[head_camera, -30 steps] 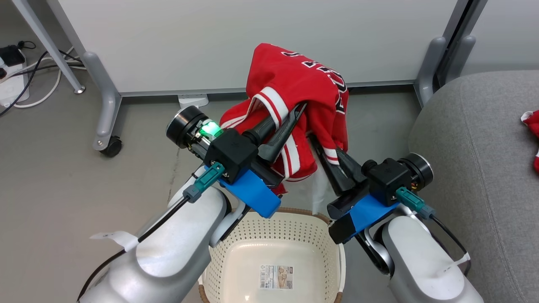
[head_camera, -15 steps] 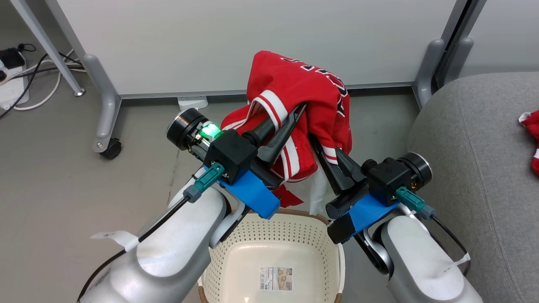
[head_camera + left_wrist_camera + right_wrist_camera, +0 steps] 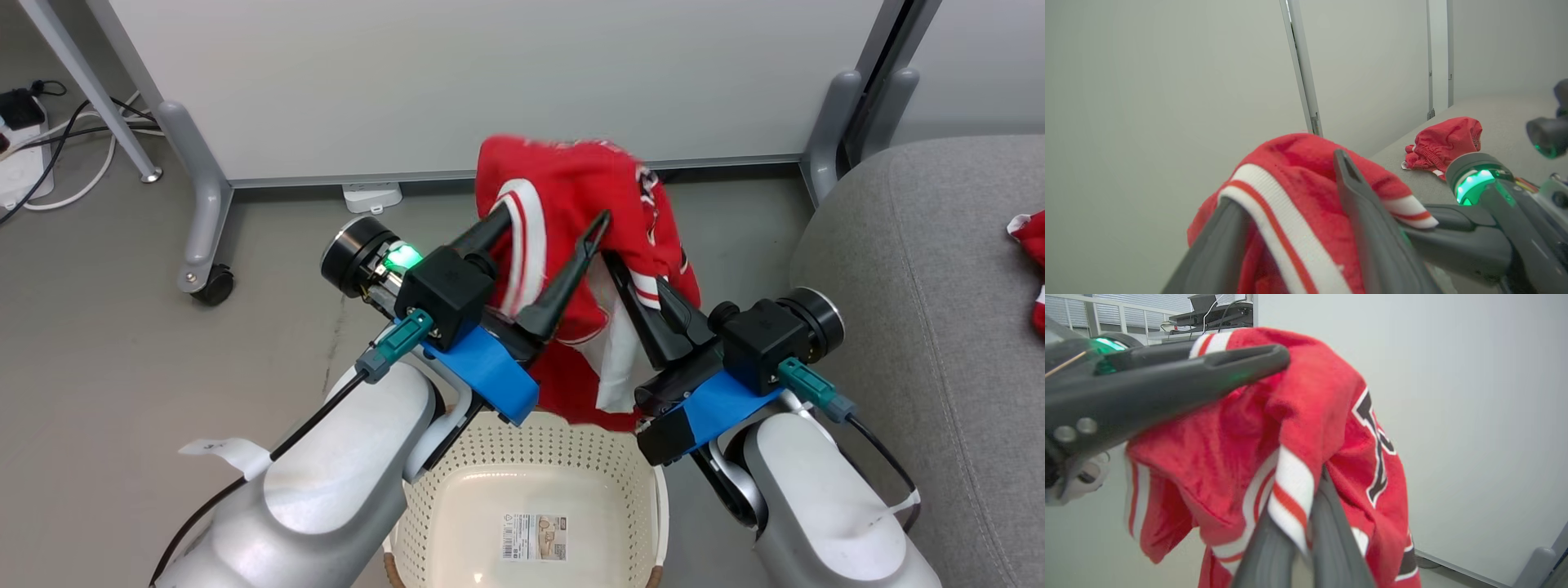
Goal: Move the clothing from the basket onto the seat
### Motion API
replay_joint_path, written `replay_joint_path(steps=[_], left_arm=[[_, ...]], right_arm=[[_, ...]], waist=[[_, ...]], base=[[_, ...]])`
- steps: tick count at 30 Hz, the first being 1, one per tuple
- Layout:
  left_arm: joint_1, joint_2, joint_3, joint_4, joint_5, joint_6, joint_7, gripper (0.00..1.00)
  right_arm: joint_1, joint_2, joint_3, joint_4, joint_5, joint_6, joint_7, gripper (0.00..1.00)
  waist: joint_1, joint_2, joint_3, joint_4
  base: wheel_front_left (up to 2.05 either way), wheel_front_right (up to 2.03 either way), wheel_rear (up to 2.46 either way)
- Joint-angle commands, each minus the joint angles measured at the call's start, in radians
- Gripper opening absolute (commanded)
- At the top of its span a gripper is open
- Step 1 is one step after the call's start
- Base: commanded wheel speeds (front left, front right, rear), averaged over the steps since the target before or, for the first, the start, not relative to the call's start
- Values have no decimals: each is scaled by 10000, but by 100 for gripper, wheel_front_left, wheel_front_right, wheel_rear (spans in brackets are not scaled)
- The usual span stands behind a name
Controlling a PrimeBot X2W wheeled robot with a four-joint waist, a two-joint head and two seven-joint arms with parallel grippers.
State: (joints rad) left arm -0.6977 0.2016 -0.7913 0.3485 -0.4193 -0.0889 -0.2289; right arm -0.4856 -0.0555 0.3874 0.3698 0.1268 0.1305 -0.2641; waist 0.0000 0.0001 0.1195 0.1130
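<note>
Grey floor (image 3: pixel 122 367), white partition (image 3: pixel 408 82), left end effector (image 3: pixel 553 219) spread under draped red jersey (image 3: pixel 571 175), right end effector (image 3: pixel 620 273) pinching it, above basket (image 3: pixel 531 445).

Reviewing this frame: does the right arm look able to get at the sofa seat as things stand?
Probably yes. The sofa lies just beside the right gripper, with nothing standing between them. One snag: the jersey it grips also drapes over the left gripper's open fingers and may drag.

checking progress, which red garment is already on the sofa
The small bunched garment lying on the sofa, far right in the head view. The lettered jersey hangs in the air, clamped in the right gripper.
</note>
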Motion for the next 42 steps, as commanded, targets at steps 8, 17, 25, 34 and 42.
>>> replay_joint_path(steps=[8,17,25,34,42], left_arm=[[171,159,-63,92,-97,42,7,100],[427,403,-70,36,-152,153,-36,100],[292,646,-26,-237,-84,244,-80,100],[160,752,-228,-502,45,200,-88,100],[79,695,-528,-587,132,105,-76,100]], right_arm=[[-71,29,-403,-344,120,5,-5,0],[-76,35,-1288,-1007,88,5,-6,0],[246,40,-1975,-1537,-28,5,-6,0],[658,48,-2571,-2014,-55,5,-6,0],[1100,57,-3079,-2482,-57,5,-6,0]], waist=[[0,-1,87,-22],[0,-1,375,-275],[0,-1,776,-973],[0,-1,1265,-2129],[0,-1,1552,-3026]], base=[[0,0,0],[0,0,0],[0,0,0],[0,0,0],[0,0,0]])
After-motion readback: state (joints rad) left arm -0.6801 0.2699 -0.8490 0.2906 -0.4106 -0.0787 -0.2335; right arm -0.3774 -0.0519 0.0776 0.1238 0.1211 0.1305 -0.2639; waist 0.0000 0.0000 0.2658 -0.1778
